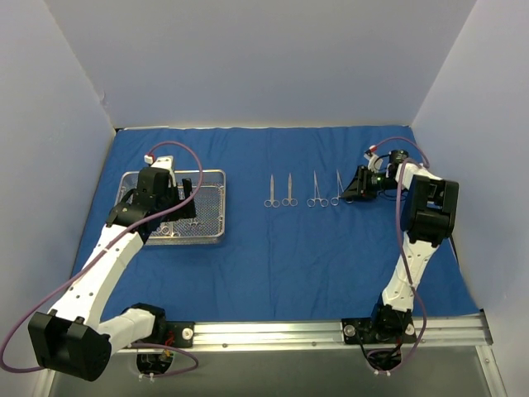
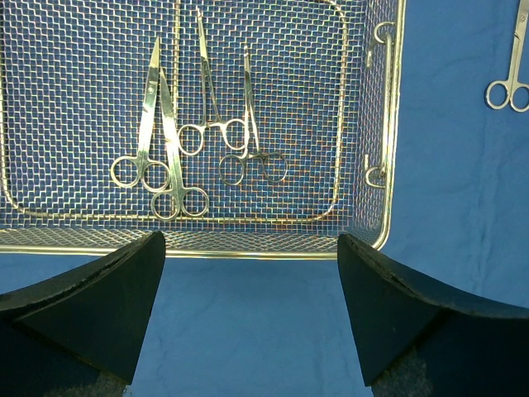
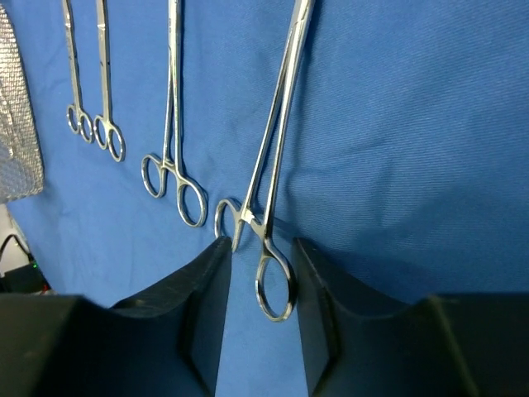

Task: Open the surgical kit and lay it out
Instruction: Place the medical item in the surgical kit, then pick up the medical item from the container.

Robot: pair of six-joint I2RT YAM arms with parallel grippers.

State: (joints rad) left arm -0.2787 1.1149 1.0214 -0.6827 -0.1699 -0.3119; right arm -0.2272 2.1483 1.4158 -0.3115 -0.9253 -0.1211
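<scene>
Right wrist: right jaws narrowly apart astride one instrument (image 3: 273, 136); left jaws wide apart by the tray (image 2: 248, 252).

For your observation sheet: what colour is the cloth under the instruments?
Royal blue, plain and unpatterned; the cloth shows best in the top external view.

Pale walls (image 1: 248, 58), aluminium mounting rail (image 1: 281, 333)

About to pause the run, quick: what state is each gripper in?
Left gripper: open, empty, over the near rim of the rectangular silver wire-mesh tray.
Right gripper: partly open astride one ring handle of the rightmost steel scissor-like instrument on the royal-blue cloth.
</scene>
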